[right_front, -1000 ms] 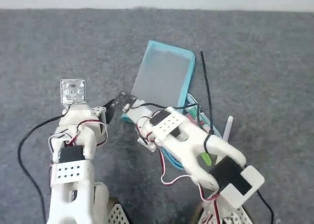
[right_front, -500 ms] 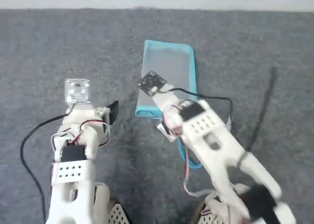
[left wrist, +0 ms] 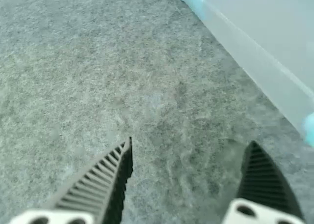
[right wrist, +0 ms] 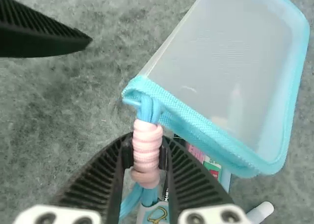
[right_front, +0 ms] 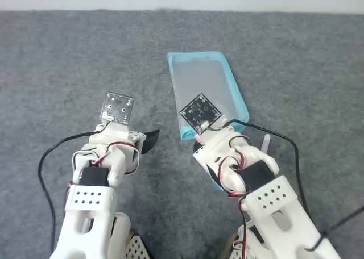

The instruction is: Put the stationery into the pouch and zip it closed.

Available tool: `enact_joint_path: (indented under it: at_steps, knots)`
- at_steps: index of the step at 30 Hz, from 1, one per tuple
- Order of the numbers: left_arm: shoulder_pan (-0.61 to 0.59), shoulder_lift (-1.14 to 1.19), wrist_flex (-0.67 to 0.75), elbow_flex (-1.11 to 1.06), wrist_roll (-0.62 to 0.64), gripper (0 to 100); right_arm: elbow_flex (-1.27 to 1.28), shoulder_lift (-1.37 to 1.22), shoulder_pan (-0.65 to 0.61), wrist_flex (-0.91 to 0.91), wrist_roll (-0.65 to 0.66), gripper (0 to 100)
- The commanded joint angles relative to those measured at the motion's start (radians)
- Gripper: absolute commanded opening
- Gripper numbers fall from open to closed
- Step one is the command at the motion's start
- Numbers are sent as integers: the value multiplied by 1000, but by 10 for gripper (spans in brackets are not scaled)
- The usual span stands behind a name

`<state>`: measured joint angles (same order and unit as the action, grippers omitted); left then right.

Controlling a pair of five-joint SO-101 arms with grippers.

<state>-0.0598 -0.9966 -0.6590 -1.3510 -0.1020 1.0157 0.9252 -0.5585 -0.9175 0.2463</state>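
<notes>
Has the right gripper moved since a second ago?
Yes. The right gripper, shut on the pink zip pull, has moved right across the grey mat, dragging along the near corner of the pouch.

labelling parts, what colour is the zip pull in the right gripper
Pale pink zip pull, clearest in the right wrist view.

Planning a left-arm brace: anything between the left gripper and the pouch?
Nothing visible. Bare carpet lies between the open left gripper and the pouch edge. The right gripper is shut on the pink zipper pull at the pouch's corner.
</notes>
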Motion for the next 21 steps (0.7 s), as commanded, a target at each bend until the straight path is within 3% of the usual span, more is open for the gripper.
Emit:
enact_joint_path:
  at_steps: [1, 12, 21]
  knots:
    - [69, -17, -44, 73, -26, 342, -9, 44, 7, -4, -12, 6]
    - [210, -218, -127, 15, -26, 341, -64, 45, -47, -96, -12, 6]
    - [221, -158, -97, 13, -28, 341, -103, 51, -81, -145, 21, 6]
